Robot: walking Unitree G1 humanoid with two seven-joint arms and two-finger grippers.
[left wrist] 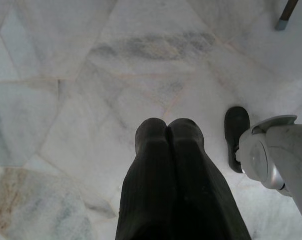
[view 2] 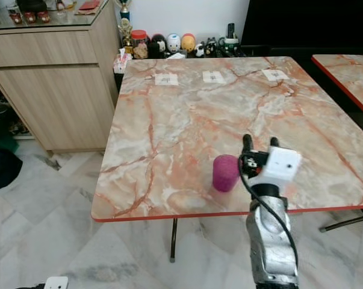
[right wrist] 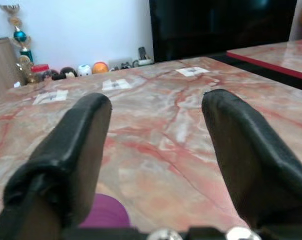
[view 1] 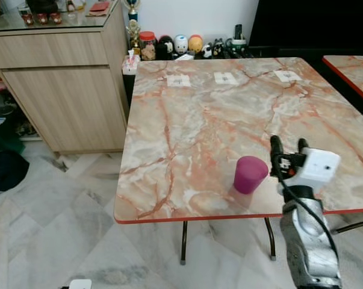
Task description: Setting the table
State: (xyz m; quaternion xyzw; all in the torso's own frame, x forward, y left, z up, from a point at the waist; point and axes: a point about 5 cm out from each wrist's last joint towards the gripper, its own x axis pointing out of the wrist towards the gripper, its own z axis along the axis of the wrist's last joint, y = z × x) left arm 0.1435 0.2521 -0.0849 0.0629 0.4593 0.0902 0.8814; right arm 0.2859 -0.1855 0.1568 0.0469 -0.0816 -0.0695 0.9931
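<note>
step: cup placed or about to be grasped, unclear | purple cup (view 1: pixel 250 174) upright near table (view 1: pixel 187 120) front edge | right hand (view 1: pixel 287 149) fingers apart, empty, just beside cup | left hand (left wrist: pixel 168 137) fingers together, idle over floor | next: align on cup or retract

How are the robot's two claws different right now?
The right claw is raised over the pink marble-patterned table, beside the upright purple plastic cup; the left claw hangs down above the white marble floor. The right claw's fingers are spread apart and hold nothing; the left claw's fingers are pressed together. Both have two long black fingers.
</note>
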